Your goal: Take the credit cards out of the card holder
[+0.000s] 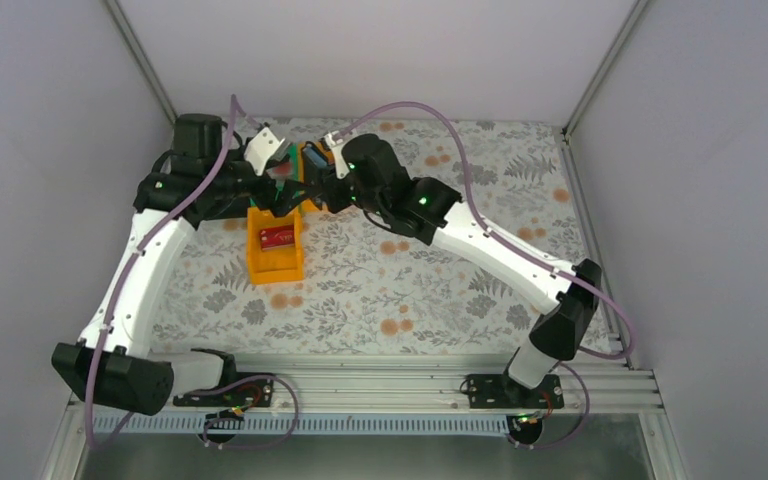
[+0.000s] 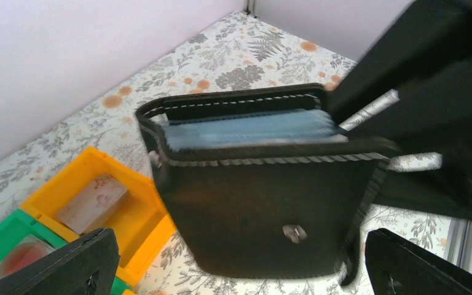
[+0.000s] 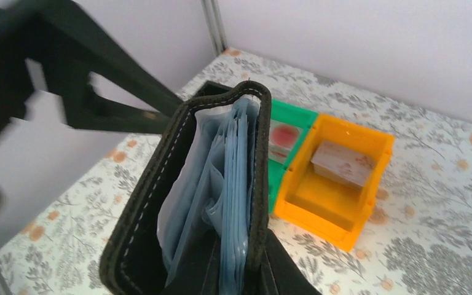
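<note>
The card holder (image 3: 178, 203) is a black folding wallet, held upright off the table. Pale blue sleeves (image 2: 252, 129) show between its two covers. My right gripper (image 3: 246, 279) is shut on its side edge, with the dark fingers plainly in view. My left gripper (image 2: 241, 249) is open wide, and its fingers (image 2: 67, 264) flank the holder's black outer face (image 2: 264, 203) without closing on it. A small pale box lies in the orange tray (image 1: 275, 262). A clear pack with something red in it lies in the green tray (image 3: 295, 117). No card edge shows in the sleeves.
The orange tray (image 3: 344, 203) and the green tray (image 2: 0, 236) sit side by side on the floral table cover (image 1: 410, 290), just below the two grippers. Grey enclosure walls (image 1: 50, 150) close in the left, back and right. Both arm bases stand on the rail (image 1: 380, 385) at the near edge.
</note>
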Robot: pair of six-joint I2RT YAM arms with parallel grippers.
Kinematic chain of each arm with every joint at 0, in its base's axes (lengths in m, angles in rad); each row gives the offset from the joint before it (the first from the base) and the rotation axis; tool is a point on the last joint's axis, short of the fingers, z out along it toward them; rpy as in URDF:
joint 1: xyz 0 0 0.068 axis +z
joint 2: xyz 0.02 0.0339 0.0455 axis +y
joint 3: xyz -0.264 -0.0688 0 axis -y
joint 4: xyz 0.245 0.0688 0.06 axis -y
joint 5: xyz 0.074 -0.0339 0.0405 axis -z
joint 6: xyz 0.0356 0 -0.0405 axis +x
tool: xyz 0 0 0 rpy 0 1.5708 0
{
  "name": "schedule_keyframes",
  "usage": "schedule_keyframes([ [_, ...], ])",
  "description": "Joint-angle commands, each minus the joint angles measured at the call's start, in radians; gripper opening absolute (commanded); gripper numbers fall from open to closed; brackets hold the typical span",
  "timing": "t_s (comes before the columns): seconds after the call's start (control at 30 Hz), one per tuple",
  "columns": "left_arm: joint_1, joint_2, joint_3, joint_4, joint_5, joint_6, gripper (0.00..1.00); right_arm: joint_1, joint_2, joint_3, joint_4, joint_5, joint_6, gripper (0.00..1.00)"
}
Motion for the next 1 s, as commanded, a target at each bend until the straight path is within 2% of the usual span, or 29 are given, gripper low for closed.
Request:
schedule_keyframes([
  [0.0,-0.018,0.048,0.031,0.050,-0.017,-0.078,1.00,0.042,0.043,0.099,0.025,0.037,0.017,0.04],
  [0.17,-0.031,0.060,0.049,0.053,-0.082,-0.078,1.00,0.048,0.063,0.131,0.016,-0.023,0.017,0.04],
  [0.4,-0.028,0.003,0.058,0.056,-0.272,-0.061,1.00,0.046,0.045,0.130,0.004,-0.073,0.000,0.04],
  [0.73,-0.001,-0.086,0.044,-0.008,-0.317,0.023,1.00,-0.025,-0.021,0.080,-0.030,-0.296,-0.064,0.04],
  [0.97,0.022,-0.122,0.048,-0.074,-0.267,0.074,1.00,-0.056,-0.058,0.039,-0.035,-0.371,-0.086,0.04],
])
